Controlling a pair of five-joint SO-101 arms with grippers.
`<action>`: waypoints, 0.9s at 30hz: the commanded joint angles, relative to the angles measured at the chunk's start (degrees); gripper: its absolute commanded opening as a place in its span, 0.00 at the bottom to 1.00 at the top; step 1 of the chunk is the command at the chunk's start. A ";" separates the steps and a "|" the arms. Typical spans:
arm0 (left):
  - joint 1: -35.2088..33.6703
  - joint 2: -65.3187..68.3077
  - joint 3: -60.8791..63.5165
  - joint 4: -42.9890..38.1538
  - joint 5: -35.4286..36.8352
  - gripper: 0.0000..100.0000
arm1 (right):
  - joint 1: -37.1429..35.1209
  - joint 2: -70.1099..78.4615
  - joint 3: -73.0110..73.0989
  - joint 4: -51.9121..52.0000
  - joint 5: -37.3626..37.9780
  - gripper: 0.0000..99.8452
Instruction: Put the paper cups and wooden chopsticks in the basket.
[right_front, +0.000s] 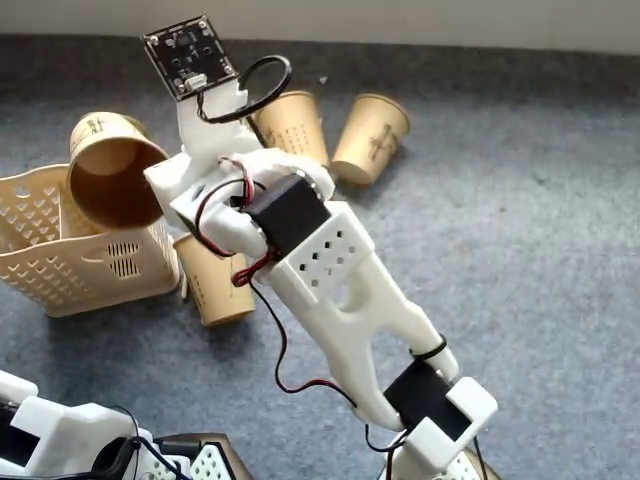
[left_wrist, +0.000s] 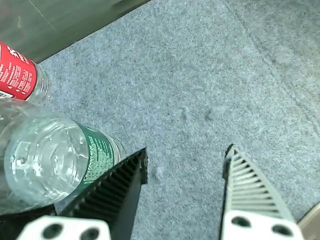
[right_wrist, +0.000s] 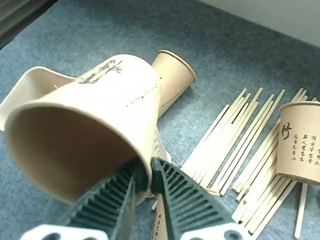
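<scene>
Where your right fingers (right_wrist: 175, 190) clamp its rim, one paper cup (right_wrist: 85, 125) hangs, basket (right_wrist: 22, 92) directly beyond it. Past those fingers: wooden chopsticks (right_wrist: 240, 140), loose on the tabletop (right_wrist: 210, 60). Your left fingers (left_wrist: 120, 180): spread, holding nothing, a bottle (left_wrist: 45, 165) beside one.

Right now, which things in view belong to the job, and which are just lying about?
Job: held paper cup, in the right gripper; basket; paper cup beside the basket; paper cup lying behind the arm; paper cup beside that one; wooden chopsticks.
Lying about: green-labelled clear plastic bottle; red-labelled bottle.
</scene>
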 joint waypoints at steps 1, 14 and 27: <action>-0.31 -1.80 -0.13 -1.14 -0.44 0.27 | -0.48 -3.38 -4.79 1.89 -0.44 0.01; -0.31 -1.80 -0.13 -1.14 -0.44 0.27 | -7.25 -1.89 -16.22 12.09 -0.53 0.01; -0.31 -1.71 -0.04 -1.14 -0.44 0.27 | -2.24 10.42 -16.84 11.56 -0.53 0.01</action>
